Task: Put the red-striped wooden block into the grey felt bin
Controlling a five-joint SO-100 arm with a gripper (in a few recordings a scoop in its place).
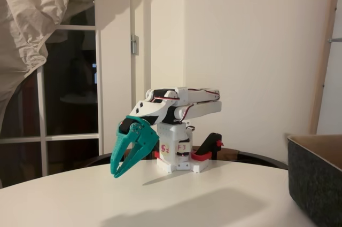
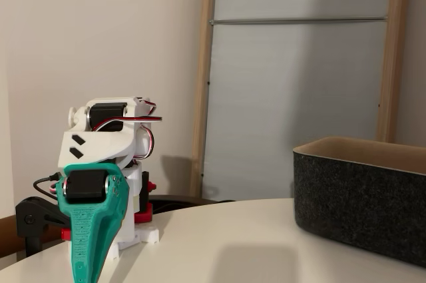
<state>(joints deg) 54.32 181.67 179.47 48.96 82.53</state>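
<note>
- Your arm sits folded low on its white base near the far edge of the round white table (image 1: 224,195), by a red-and-black clamp (image 1: 209,149).
- The teal gripper (image 1: 118,171) hangs nose-down at the picture-left of the base in a fixed view, its tips well above the tabletop. In the other fixed view the gripper (image 2: 86,256) is seen edge-on.
- The two fingers are shut together with nothing between them, so the pincer is closed and empty.
- The grey felt bin (image 1: 315,184) stands at the table's right edge in both fixed views, well apart from the arm. Its walls (image 2: 359,203) are straight and dark, the inside lighter tan, and the top is open.
- You cannot locate the red-striped wooden block from these two pictures, so its place, its heading and its long axis cannot be told.
- As a judgement: a small wooden block should be light, stiff and not fragile, with smooth painted faces that may slip. Take it across two flat opposite sides, squarely, near mid-height.
</note>
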